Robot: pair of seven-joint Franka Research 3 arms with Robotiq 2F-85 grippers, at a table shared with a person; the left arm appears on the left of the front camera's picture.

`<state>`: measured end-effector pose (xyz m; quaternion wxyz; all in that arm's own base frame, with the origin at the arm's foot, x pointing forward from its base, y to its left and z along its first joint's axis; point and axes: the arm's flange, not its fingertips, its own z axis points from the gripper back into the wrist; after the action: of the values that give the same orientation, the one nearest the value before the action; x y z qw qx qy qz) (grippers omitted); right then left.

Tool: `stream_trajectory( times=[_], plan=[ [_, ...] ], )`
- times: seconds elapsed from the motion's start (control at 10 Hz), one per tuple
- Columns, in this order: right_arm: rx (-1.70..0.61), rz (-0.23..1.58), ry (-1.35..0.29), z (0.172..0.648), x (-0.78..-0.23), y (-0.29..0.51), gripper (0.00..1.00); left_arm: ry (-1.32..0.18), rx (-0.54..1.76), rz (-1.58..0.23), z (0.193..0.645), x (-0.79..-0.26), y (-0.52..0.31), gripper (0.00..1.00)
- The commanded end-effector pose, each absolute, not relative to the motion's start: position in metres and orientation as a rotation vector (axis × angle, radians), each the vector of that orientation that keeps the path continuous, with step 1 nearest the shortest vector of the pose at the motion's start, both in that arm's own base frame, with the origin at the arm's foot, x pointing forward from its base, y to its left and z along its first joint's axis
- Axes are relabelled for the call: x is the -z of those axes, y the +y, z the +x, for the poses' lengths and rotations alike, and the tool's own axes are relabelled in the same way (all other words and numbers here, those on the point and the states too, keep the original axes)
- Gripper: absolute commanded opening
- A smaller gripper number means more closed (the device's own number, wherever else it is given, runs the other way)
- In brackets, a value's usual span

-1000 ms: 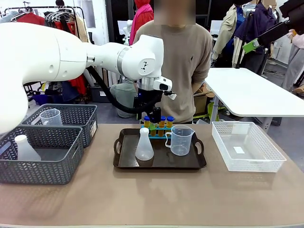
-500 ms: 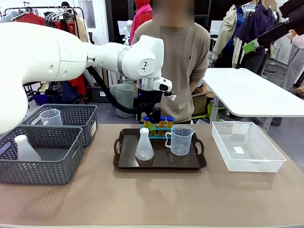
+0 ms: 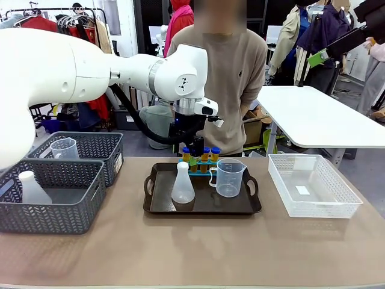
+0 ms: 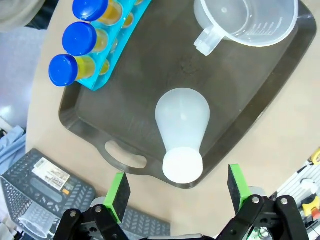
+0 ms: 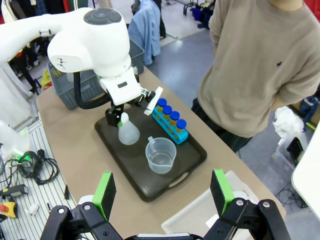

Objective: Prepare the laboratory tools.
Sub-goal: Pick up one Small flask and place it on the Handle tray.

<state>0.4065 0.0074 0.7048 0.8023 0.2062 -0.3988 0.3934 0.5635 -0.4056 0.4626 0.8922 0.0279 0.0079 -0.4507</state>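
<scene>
Tray [image 3: 157,208] mid-table, baskets either side.
On it: flask [image 3: 183,184] left of beaker [image 3: 228,178], tubes [image 3: 199,155] behind (person beyond).

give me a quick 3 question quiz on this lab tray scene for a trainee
1. True or false: the left gripper has closed on the conical flask.
2. Which thing stands on the dark tray closest to the white mesh basket? A) the flask B) the measuring beaker C) the tube rack
3. Fill in: the amber tubes have ____ caps.

Key:
1. False. Its jaws stand open above the flask, which sits on the tray untouched.
2. B
3. blue
</scene>
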Motion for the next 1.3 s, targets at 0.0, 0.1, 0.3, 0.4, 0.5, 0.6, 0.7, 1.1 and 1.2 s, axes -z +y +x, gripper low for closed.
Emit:
stream_trajectory(
  times=[0.0, 0.1, 0.3, 0.4, 0.5, 0.6, 0.7, 1.1, 1.2],
  plan=[
    [-0.847, 0.457, -0.865, 0.407, -0.705, 0.008, 1.00, -0.004, 0.926, -0.051, 0.561, -0.501, -0.387, 1.00],
    [-0.847, 0.457, -0.865, 0.407, -0.705, 0.008, 1.00, -0.042, 0.915, -0.108, 0.558, -0.524, -0.372, 1.00],
    [-0.847, 0.457, -0.865, 0.407, -0.705, 0.008, 1.00, -0.103, 0.912, -0.215, 0.552, -0.562, -0.346, 1.00],
    [-0.847, 0.457, -0.865, 0.407, -0.705, 0.008, 1.00, -0.135, 0.924, -0.288, 0.546, -0.578, -0.333, 1.00],
    [-0.847, 0.457, -0.865, 0.407, -0.705, 0.008, 1.00, -0.171, 0.917, -0.336, 0.545, -0.591, -0.320, 1.00],
    [-0.847, 0.457, -0.865, 0.407, -0.705, 0.008, 1.00, -0.208, 0.916, -0.326, 0.542, -0.607, -0.306, 1.00],
    [-0.847, 0.457, -0.865, 0.407, -0.705, 0.008, 1.00, -0.245, 0.947, -0.360, 0.546, -0.614, -0.299, 1.00],
    [-0.847, 0.457, -0.865, 0.407, -0.705, 0.008, 1.00, -0.417, 0.932, -0.396, 0.543, -0.655, -0.248, 1.00],
    [-0.847, 0.457, -0.865, 0.407, -0.705, 0.008, 1.00, -0.456, 0.949, -0.413, 0.537, -0.668, -0.235, 1.00]
  ],
)
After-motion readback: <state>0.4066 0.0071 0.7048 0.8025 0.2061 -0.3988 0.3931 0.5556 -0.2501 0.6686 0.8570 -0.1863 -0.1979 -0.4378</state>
